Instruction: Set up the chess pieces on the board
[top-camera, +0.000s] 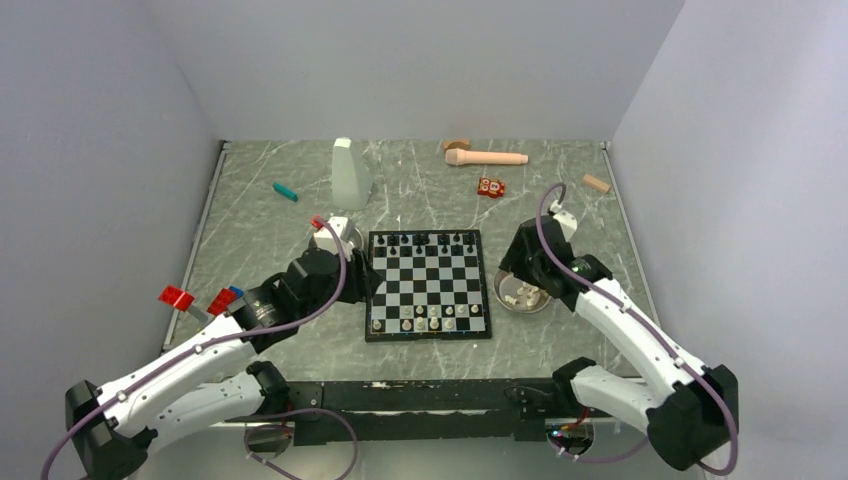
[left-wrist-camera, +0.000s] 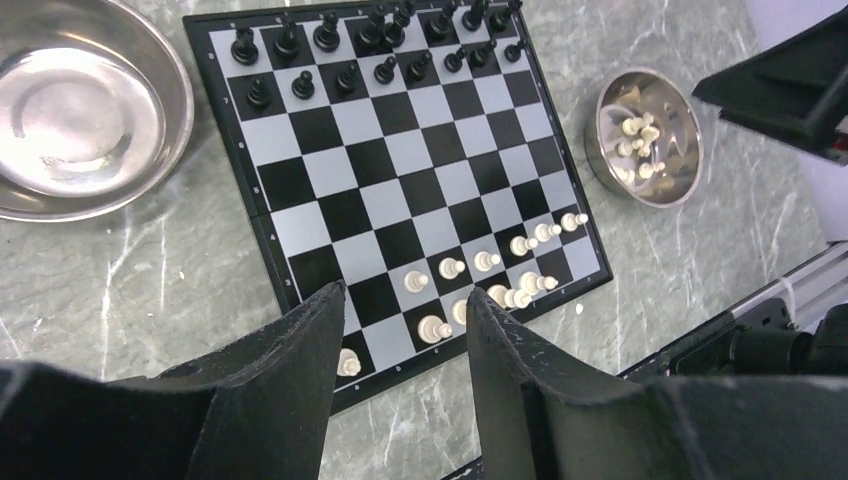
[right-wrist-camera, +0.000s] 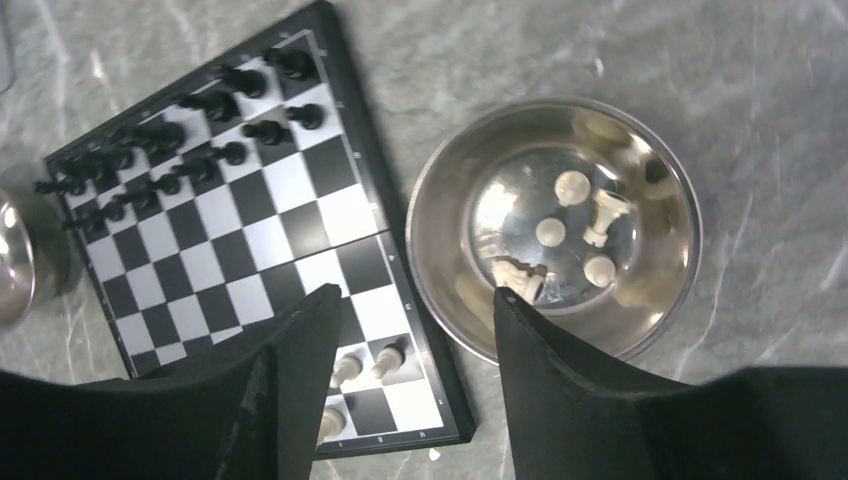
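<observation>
The left gripper (left-wrist-camera: 403, 297), fingers spread with a bare gap between them, hangs over the near rows of the board (top-camera: 428, 283). White chess pieces (left-wrist-camera: 487, 262) stand just beneath and ahead of it, black chess pieces (left-wrist-camera: 330, 32) on the far rows, and a steel bowl (left-wrist-camera: 178, 110) ahead to its left. The right gripper (right-wrist-camera: 415, 293), likewise spread, hangs above the board's corner and a second steel bowl (right-wrist-camera: 688, 240) just right of it, which holds loose white pieces (right-wrist-camera: 573, 186). Beyond both grippers, a pale bottle (top-camera: 350, 173), a wooden pestle (top-camera: 487, 157), a red block (top-camera: 490, 187) and a teal stick (top-camera: 286, 191) lie on the grey-green marbled table (top-camera: 270, 240) between plain pale walls (top-camera: 100, 150); the board's border markings are too small to read.
</observation>
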